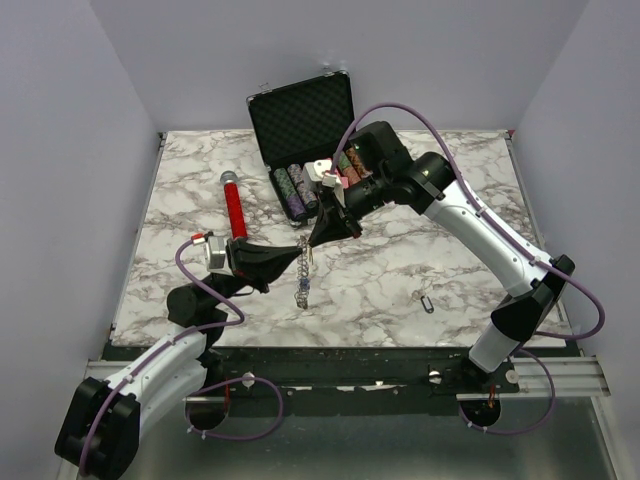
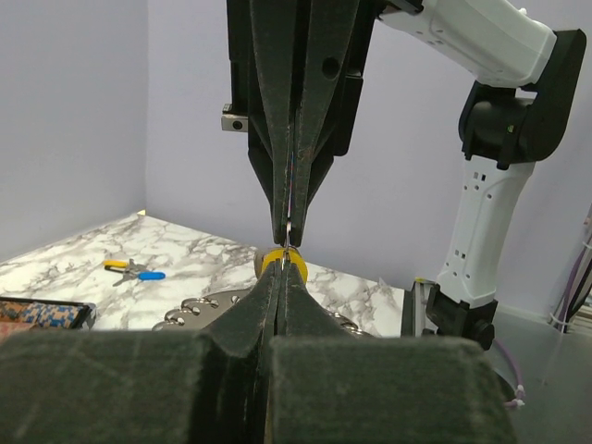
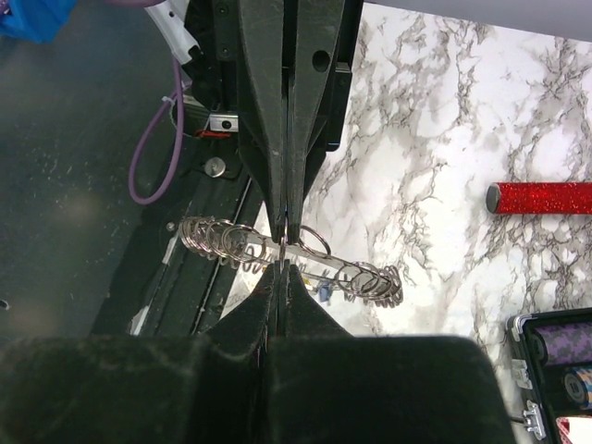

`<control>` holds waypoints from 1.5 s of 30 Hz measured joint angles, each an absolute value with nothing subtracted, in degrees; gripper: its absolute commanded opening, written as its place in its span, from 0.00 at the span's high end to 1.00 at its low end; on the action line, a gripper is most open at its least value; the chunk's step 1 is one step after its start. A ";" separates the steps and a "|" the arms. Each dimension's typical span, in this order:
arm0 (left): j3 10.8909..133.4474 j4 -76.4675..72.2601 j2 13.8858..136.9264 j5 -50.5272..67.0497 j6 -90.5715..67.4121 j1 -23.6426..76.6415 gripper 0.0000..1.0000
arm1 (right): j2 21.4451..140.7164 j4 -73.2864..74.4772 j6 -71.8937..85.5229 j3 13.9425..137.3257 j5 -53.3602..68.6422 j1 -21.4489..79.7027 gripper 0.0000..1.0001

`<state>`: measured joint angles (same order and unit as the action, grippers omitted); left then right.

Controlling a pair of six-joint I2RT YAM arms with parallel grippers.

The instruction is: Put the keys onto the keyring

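At mid-table, tip to tip, the left gripper [image 1: 292, 260] and the right gripper [image 1: 322, 235] are both squeezed fully closed. Pinched between them is the keyring [image 3: 356, 275], turned edge-on, its fringe of little silver rings spilling out either side of the fingertips. A yellow scrap [image 2: 280, 260] peeks out right at the left gripper's tips; what it belongs to, can't tell. Moving outward, a yellow-tagged key [image 2: 117, 265] and a blue-tagged key [image 2: 151, 275] lie together on the marble table [image 1: 420, 250], apart from the ring. A black-tagged key [image 1: 427, 302] sits alone nearer the right arm's base. Beyond, a red glitter tube [image 1: 236, 207] lies flat, and an open black case [image 1: 300, 110] of chips stands at the far edge.
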<state>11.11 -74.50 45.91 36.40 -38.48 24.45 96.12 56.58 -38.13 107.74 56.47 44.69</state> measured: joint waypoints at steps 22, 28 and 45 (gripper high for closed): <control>10.57 -74.50 45.82 35.33 -38.44 24.45 1.00 | 97.14 54.94 -35.40 108.05 56.14 45.32 0.99; 9.50 -74.48 45.71 34.89 -38.35 24.45 1.00 | 97.14 54.81 -35.29 108.90 56.05 45.39 0.99; 8.93 -74.48 44.66 33.63 -38.06 24.45 1.00 | 97.14 53.93 -33.61 108.57 55.96 45.39 0.99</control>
